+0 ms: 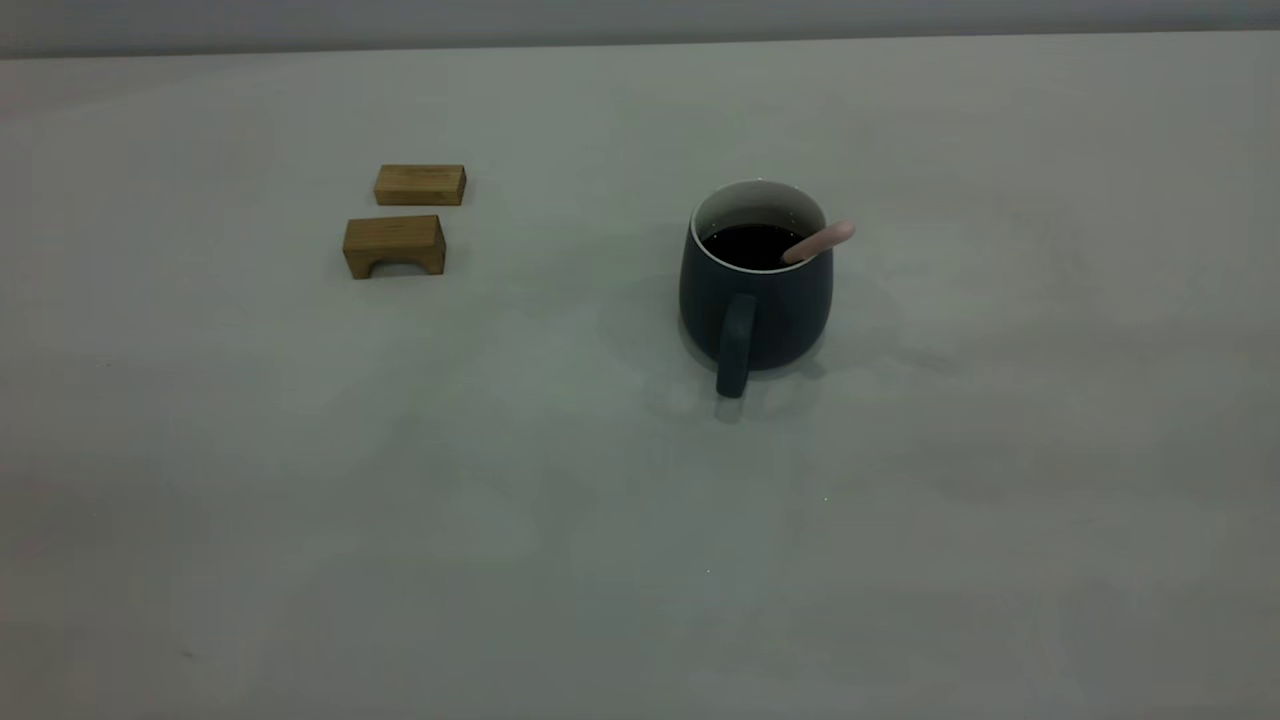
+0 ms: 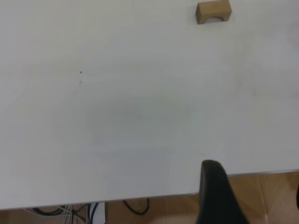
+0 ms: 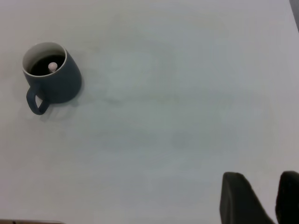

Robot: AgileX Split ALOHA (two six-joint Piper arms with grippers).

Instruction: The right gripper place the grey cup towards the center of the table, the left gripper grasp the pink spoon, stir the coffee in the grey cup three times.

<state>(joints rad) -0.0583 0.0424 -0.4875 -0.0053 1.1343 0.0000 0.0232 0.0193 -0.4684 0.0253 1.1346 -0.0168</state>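
Pink spoon (image 1: 820, 242) leaning in grey cup (image 1: 756, 290) of coffee (image 1: 752, 246), seemingly unlabelled

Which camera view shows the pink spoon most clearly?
The exterior view: the pink spoon leans on the rim of the grey cup, its handle sticking out above the coffee. The right wrist view shows only the handle's tip inside the cup. The left wrist view does not show it.

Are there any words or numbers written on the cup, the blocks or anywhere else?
None: no words, numbers or signs show anywhere.
The grey cup is plain.
The two wooden blocks are plain.
The table is plain too.
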